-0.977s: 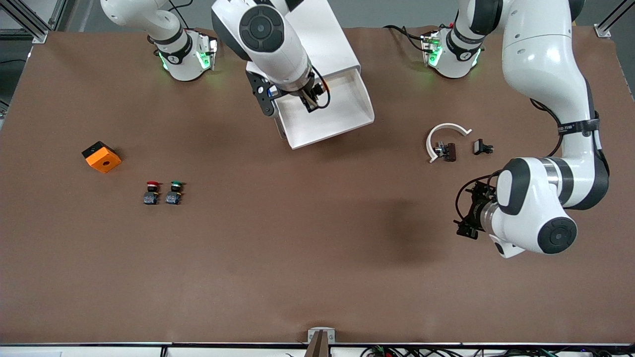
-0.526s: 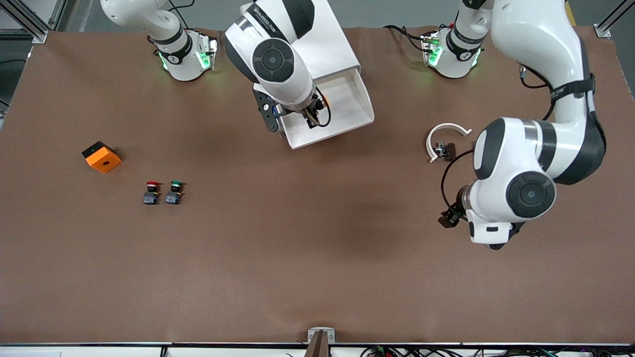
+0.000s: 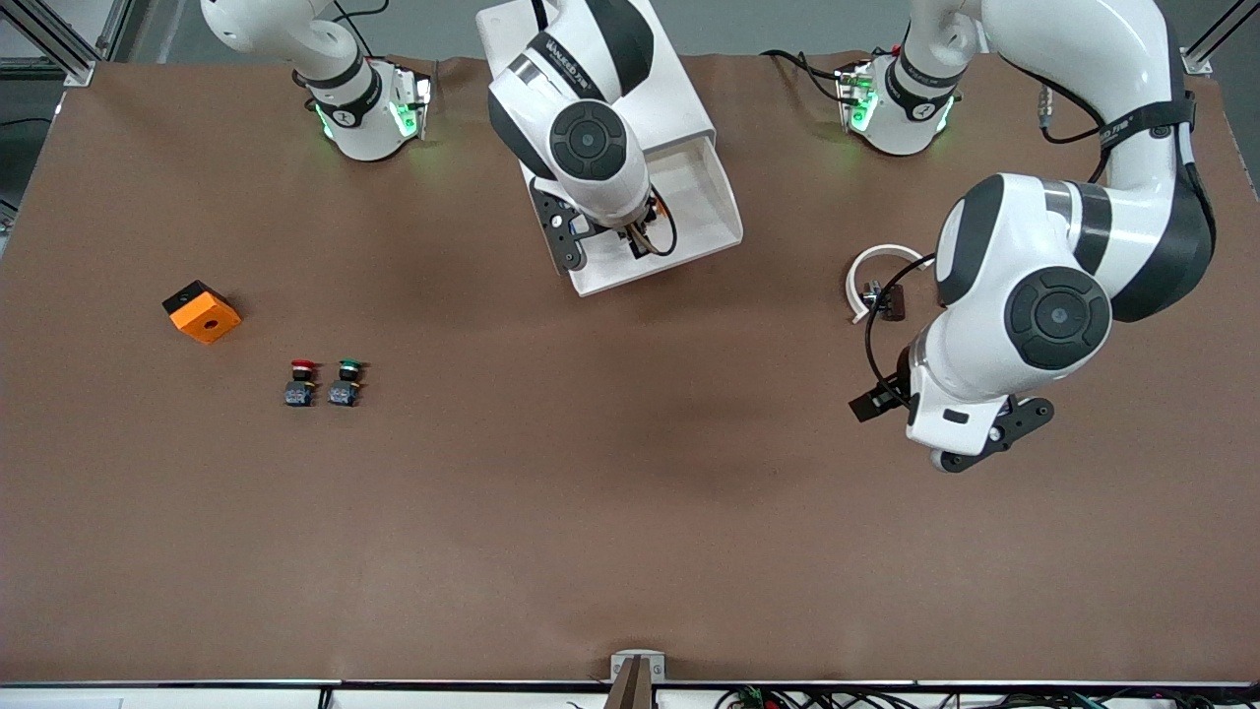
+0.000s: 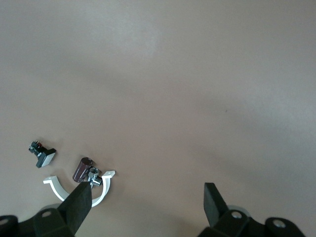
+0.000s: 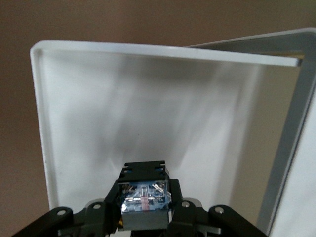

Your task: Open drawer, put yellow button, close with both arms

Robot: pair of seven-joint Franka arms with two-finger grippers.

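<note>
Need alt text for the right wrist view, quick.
The right gripper holds the yellow button, blue body showing, over the open white drawer. Brown table shows past the drawer's rim.

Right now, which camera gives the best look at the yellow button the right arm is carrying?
The right wrist view: the yellow button sits clamped in the right gripper over the open drawer, its blue and black body filling the foreground. The front view shows only an orange sliver under the wrist. The left wrist view doesn't show it.
</note>
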